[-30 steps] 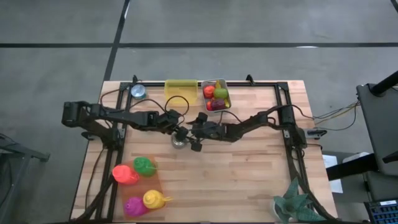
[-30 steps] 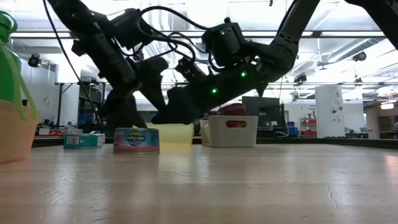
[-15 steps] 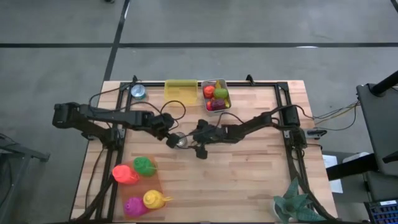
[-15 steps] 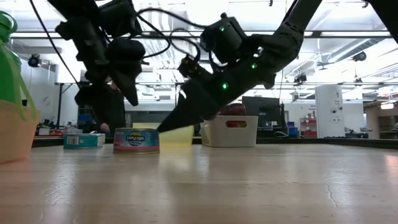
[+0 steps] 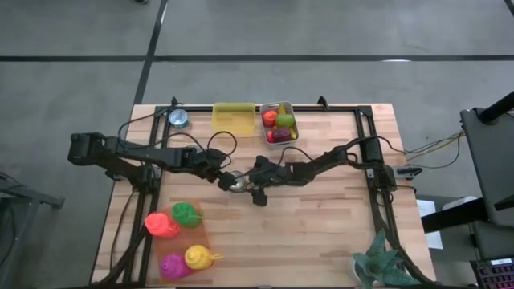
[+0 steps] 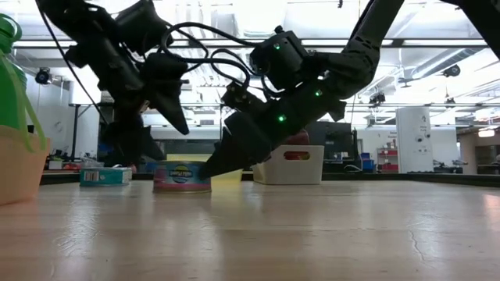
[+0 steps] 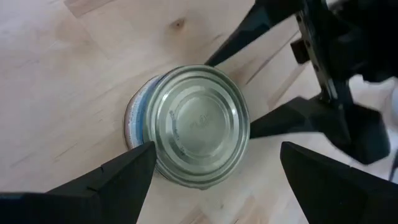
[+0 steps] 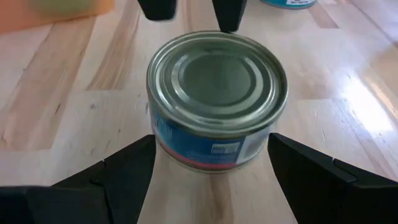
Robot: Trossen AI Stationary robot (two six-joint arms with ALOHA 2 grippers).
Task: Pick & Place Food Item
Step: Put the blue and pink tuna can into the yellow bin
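A short tin can (image 5: 235, 182) with a blue and pink label stands on its base at the middle of the wooden table; it also shows as the can (image 6: 182, 177), the can (image 7: 193, 124) and the can (image 8: 217, 99). My right gripper (image 5: 247, 185) is open and low, slanting down from the table's right, one finger on each side of the can. My left gripper (image 5: 221, 173) is open and hovers just above and to the left of the can (image 6: 176, 117). My right gripper has one finger (image 8: 124, 171) and the other finger (image 8: 305, 171) beside the can's side wall (image 8: 211, 146), low near the table. I cannot tell whether they touch it. The can stands upright on the table.
At the far edge are a yellow tray (image 5: 233, 115), a white bin of toy fruit (image 5: 278, 123) and a second small can (image 5: 178, 118). Coloured plastic items (image 5: 183, 233) lie at the near left, a green figure (image 5: 384, 263) at the near right corner.
My left gripper has shifted slightly toward the table's near edge, staying above the can. My right gripper has moved down and toward the near edge until its fingers stand on both sides of the can. The can has slid slightly toward the table's right.
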